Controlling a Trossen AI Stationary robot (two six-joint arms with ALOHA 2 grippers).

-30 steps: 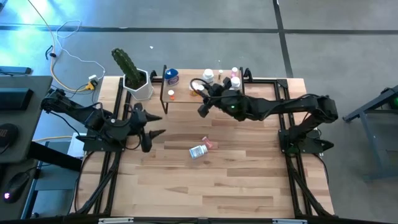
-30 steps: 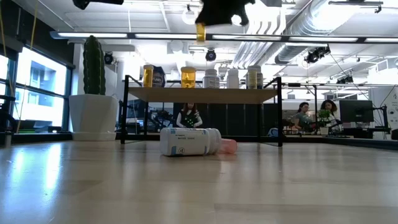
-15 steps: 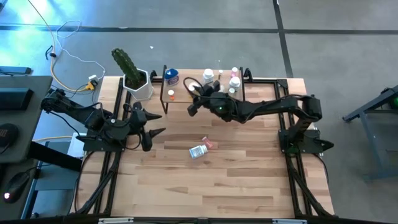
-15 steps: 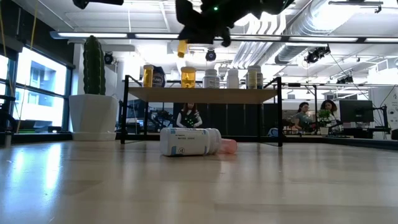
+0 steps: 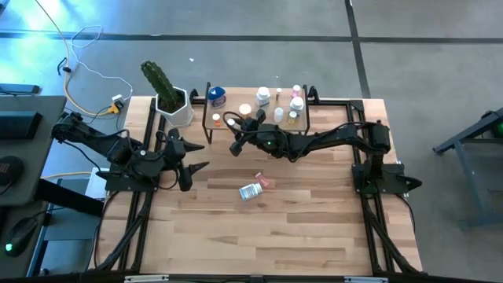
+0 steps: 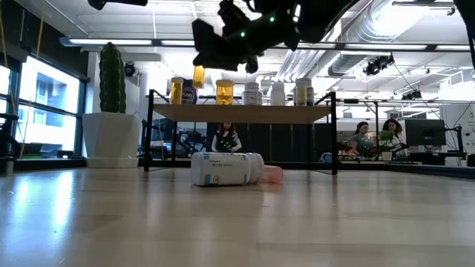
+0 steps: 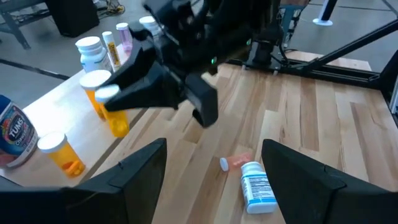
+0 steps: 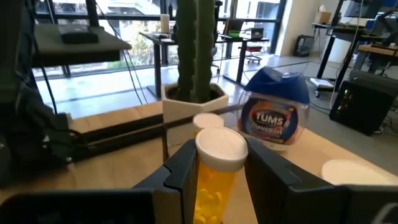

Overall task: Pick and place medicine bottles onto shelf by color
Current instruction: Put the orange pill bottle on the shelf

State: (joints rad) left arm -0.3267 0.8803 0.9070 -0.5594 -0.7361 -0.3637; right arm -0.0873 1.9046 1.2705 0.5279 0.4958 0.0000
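My right gripper (image 5: pixel 234 146) is shut on an orange pill bottle with a white cap (image 8: pixel 217 171), in the air just in front of the left part of the shelf (image 5: pixel 236 130). The bottle also shows in the low view (image 6: pixel 199 76) and the left wrist view (image 7: pixel 115 118). The shelf bears a blue bottle (image 5: pixel 217 97), orange bottles (image 5: pixel 216 119) and white and pink ones (image 5: pixel 295 101), standing upright. A white bottle (image 5: pixel 250 191) and a pink vial (image 5: pixel 265 181) lie on their sides mid-table. My left gripper (image 5: pixel 198 157) is open and empty at the table's left. My right gripper pinches the orange bottle between its two fingers (image 8: pixel 179 171), on the sides of its body just under the white cap (image 8: pixel 219 149). The fingers come from the table's right, slanting down. The bottle is upright and lifted clear, at about the height of the shelf's bottles.
A green cactus in a white pot (image 5: pixel 174 106) stands at the far left, beside the shelf's left end. Black frame rails run along the table's left and right edges. The near half of the wooden table (image 5: pixel 267 236) is bare.
My right gripper has gone toward the table's left edge and down, carrying the orange bottle upright from above the shelf's middle to in front of its left part. It has stayed shut on the bottle.
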